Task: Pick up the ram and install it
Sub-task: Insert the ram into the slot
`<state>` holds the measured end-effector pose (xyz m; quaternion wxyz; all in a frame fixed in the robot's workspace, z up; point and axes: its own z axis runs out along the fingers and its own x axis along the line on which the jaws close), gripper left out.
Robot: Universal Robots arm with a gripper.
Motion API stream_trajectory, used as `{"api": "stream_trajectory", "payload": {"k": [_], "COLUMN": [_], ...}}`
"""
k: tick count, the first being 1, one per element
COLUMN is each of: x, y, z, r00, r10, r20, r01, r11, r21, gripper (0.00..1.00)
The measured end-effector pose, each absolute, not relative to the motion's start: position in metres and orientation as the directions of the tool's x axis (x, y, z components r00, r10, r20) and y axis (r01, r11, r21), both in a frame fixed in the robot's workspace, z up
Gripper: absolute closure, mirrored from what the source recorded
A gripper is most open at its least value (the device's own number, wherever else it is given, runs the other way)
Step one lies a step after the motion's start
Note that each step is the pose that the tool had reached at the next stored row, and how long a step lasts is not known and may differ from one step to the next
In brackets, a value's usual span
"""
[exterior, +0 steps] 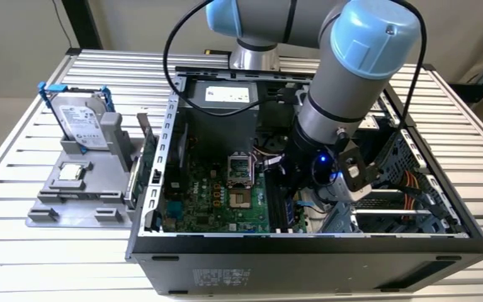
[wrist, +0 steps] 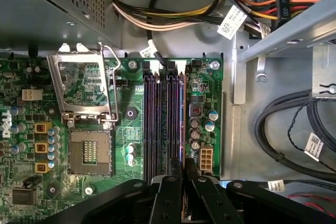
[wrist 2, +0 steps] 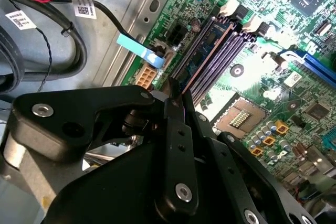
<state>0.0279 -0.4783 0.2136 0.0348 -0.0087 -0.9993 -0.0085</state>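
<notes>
The ram [wrist 2: 207,45] is a slim dark blue-green stick standing on edge along the outermost of the memory slots [wrist: 160,124], on the side towards the white power connector [wrist: 205,158]. From above it shows as a thin line [wrist: 182,119]. My gripper [wrist 2: 177,94] [wrist: 184,165] is down inside the open computer case [exterior: 308,242] with its black fingers pinched together on one end of the stick. In the exterior view the gripper [exterior: 285,189] hangs low over the green motherboard [exterior: 216,201]. Whether the stick is fully seated cannot be told.
The open CPU socket [wrist: 90,150] with its raised metal frame [wrist: 84,87] lies beside the slots. Black cables [wrist: 283,129] and a metal drive cage [exterior: 392,207] crowd the other side. On the exterior view's left a grey tray [exterior: 77,207] holds a hard drive [exterior: 82,123] and a CPU chip [exterior: 73,171].
</notes>
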Motion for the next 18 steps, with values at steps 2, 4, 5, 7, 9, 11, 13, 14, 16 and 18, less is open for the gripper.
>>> {"api": "stream_trajectory", "payload": {"k": [2, 4, 5, 7, 9, 11, 13, 14, 16, 18], "x": [0.0279, 0.0279, 0.0279, 0.0279, 0.0279, 0.0279, 0.0279, 0.0278, 0.0278, 0.0279], "y": [-0.4782, -0.4783, -0.4783, -0.4783, -0.4783, -0.4783, -0.4783, -0.4785, -0.4789, -0.479], "z": [0.2129, 0.2117, 0.2113, 0.2105, 0.2102, 0.21, 0.2098, 0.2098, 0.2098, 0.2099], "r00": [-0.997, -0.997, -0.997, -0.997, -0.997, -0.996, -0.996, -0.996, -0.996, -0.996], "r10": [0.017, 0.021, 0.024, 0.031, 0.039, 0.047, 0.052, 0.054, 0.057, 0.057], "r20": [0.07, 0.07, 0.07, 0.07, 0.07, 0.07, 0.07, 0.07, 0.07, 0.07], "r01": [0.018, 0.023, 0.025, 0.032, 0.041, 0.049, 0.053, 0.056, 0.059, 0.059], "r11": [1.0, 1.0, 1.0, 0.999, 0.999, 0.999, 0.998, 0.998, 0.998, 0.998], "r21": [0.017, 0.016, 0.016, 0.016, 0.016, 0.016, 0.017, 0.017, 0.017, 0.017], "gripper": [1.0, 1.0, 1.0, 1.0, 1.0, 1.0, 1.0, 1.0, 1.0, 1.0]}}
